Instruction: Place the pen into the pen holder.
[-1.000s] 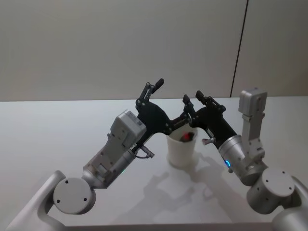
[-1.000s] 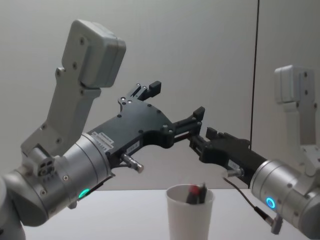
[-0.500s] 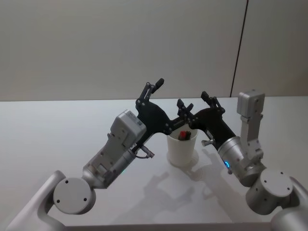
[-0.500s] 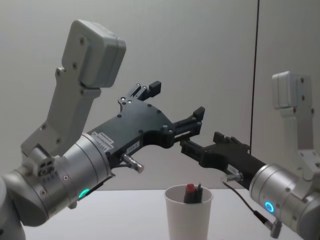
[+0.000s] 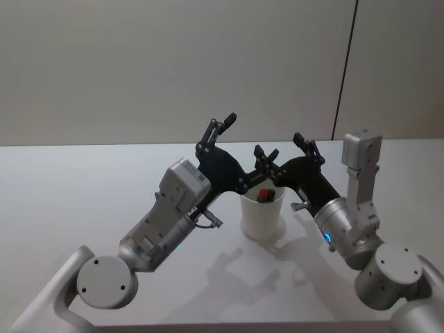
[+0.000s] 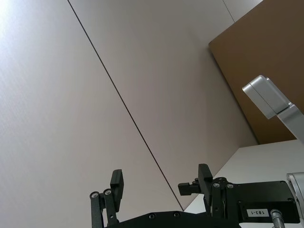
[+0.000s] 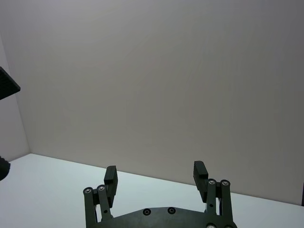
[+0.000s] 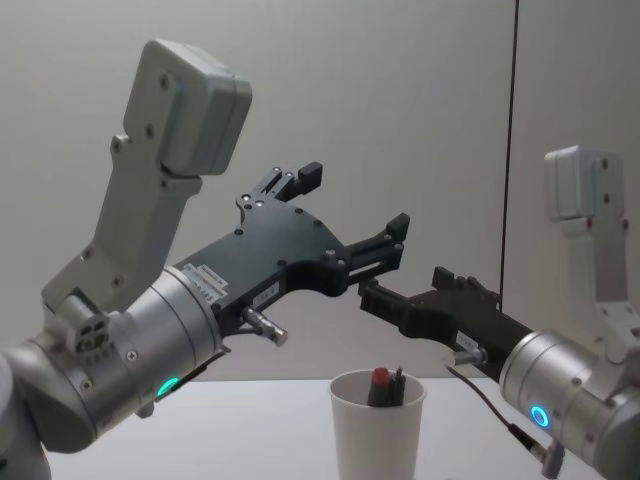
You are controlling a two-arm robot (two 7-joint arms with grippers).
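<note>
both grippers crowd above pen holder (image 8: 377, 425)

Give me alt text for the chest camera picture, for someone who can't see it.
A white paper cup used as the pen holder stands on the table with the pen, red-tipped, poking above its rim. Above it, the left tool and right tool both hang open and empty, their dark fingers nearly meeting over the cup against a plain grey wall.

A: Pen holder (image 8: 378, 436)?
B: Plain white, no pattern. The pen (image 8: 381, 386) inside shows a red tip and dark body.
A: Grippers?
B: Left gripper (image 8: 352, 208) and right gripper (image 8: 405, 290) both matte black, on silver arms.
A: Table (image 5: 76, 187)?
B: Pale grey-white.
</note>
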